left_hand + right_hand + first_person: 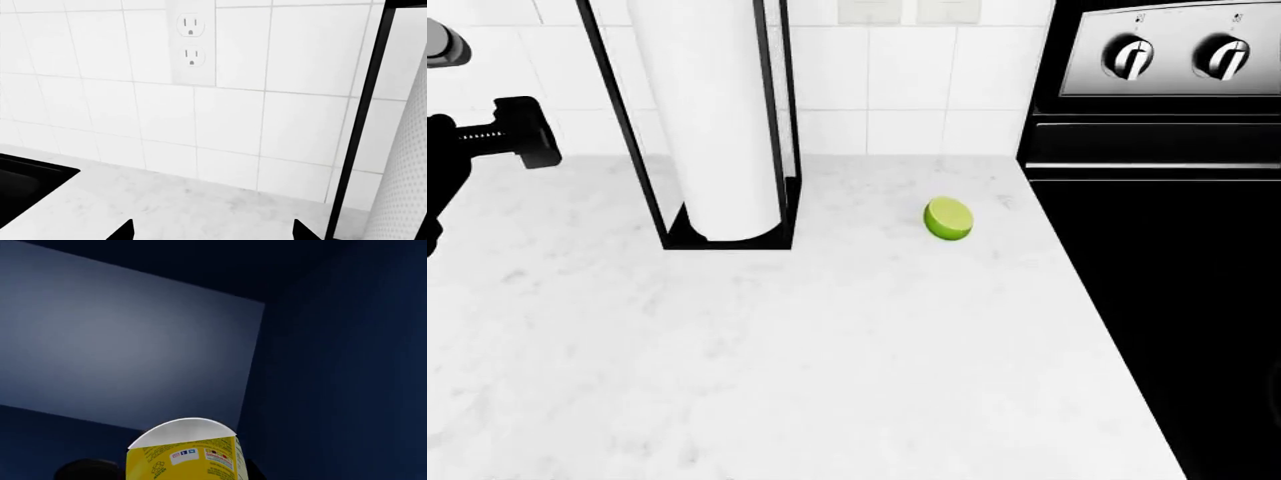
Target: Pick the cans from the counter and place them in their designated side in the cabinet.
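A yellow-labelled can (183, 455) with a pale lid sits between the jaws of my right gripper (181, 474), which is shut on it. Around it is the dark blue inside of the cabinet (133, 345), with a side wall close on one side. The right gripper is out of the head view. My left gripper (213, 234) is open and holds nothing; its two dark fingertips (127, 231) stand wide apart over the white marble counter (167, 200). In the head view the left arm (501, 135) shows at the far left above the counter (827, 350). No can stands on the counter there.
A paper towel roll in a black frame (727, 120) stands at the back of the counter, also at the left wrist view's edge (407, 165). A halved green lime (949, 218) lies near the black stove (1161, 260). The tiled wall holds an outlet (191, 35). A black recess (27, 180) borders the counter.
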Controlling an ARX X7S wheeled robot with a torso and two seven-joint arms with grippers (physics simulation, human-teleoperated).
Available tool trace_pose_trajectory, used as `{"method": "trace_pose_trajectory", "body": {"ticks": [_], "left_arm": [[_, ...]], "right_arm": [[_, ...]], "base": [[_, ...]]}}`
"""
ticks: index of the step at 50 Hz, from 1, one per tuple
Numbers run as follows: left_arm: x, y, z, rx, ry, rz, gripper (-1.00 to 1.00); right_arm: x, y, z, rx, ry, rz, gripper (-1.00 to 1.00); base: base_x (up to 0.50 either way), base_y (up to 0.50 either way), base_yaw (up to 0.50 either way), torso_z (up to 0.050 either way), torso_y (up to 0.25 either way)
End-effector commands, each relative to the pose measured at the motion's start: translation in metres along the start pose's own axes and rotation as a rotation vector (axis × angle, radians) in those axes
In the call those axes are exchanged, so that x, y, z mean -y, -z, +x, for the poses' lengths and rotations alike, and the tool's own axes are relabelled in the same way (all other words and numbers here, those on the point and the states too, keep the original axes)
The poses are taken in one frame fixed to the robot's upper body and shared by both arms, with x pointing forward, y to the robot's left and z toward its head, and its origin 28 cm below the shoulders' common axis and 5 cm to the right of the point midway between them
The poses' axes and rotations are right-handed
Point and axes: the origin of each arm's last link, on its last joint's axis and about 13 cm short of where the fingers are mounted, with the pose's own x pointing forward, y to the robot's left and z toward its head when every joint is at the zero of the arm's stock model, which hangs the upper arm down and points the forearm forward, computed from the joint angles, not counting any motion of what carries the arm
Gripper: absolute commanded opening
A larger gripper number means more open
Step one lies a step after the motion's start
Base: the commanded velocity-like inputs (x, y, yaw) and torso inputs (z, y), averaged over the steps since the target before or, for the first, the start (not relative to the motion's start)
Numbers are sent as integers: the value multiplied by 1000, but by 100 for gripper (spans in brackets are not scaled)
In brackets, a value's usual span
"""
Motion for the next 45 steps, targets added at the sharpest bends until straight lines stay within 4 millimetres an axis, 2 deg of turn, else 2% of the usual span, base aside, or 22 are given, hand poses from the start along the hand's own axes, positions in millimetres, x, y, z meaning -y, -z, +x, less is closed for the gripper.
{"method": "trace_pose_trajectory", "body": {"ticks": [1, 11, 12, 45], "left_arm": [[0, 0, 1, 2, -2, 3, 100], [0, -1, 0, 5, -3, 10, 100], [0, -1, 0, 4, -3, 10, 100], [-1, -1, -1, 10, -6, 11, 100]], "right_arm": [[4, 11, 2, -86, 59, -32, -100], [4, 21, 3, -168, 59, -13, -100], [4, 21, 3, -170, 59, -14, 100], [6, 17, 2, -141, 63, -32, 100]], "base": [[0, -3, -3, 0, 0], [1, -2, -3, 0, 0], [0, 0, -3, 0, 0], [0, 0, 0, 0, 0]]}}
